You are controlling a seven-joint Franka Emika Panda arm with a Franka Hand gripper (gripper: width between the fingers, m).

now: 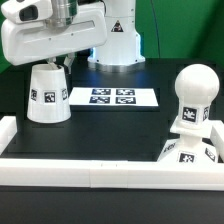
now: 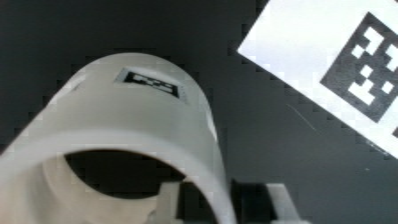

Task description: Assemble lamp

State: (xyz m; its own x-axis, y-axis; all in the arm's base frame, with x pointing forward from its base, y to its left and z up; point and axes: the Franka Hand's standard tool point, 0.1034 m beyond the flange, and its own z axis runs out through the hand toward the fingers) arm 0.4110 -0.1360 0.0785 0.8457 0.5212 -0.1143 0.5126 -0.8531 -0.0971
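The white shade (image 1: pixel 46 95) stands on the black table at the exterior view's left, narrow end up, with a black tag on its side. My gripper (image 1: pixel 57 63) reaches down onto its top rim. In the wrist view the shade (image 2: pixel 125 120) fills the lower left of the frame, and its thin wall runs between the fingers (image 2: pixel 178 203) of my gripper (image 2: pixel 224 205), which is shut on it. At the exterior view's right the rounded bulb (image 1: pixel 196 88) stands upright on the blocky base (image 1: pixel 190 148).
The marker board (image 1: pixel 112 97) lies flat behind the shade and shows in the wrist view (image 2: pixel 347 60). A long white border rail (image 1: pixel 100 170) runs along the table's front, with a raised end at the exterior view's left (image 1: pixel 6 130). The arm's white pedestal (image 1: pixel 120 40) stands at the back.
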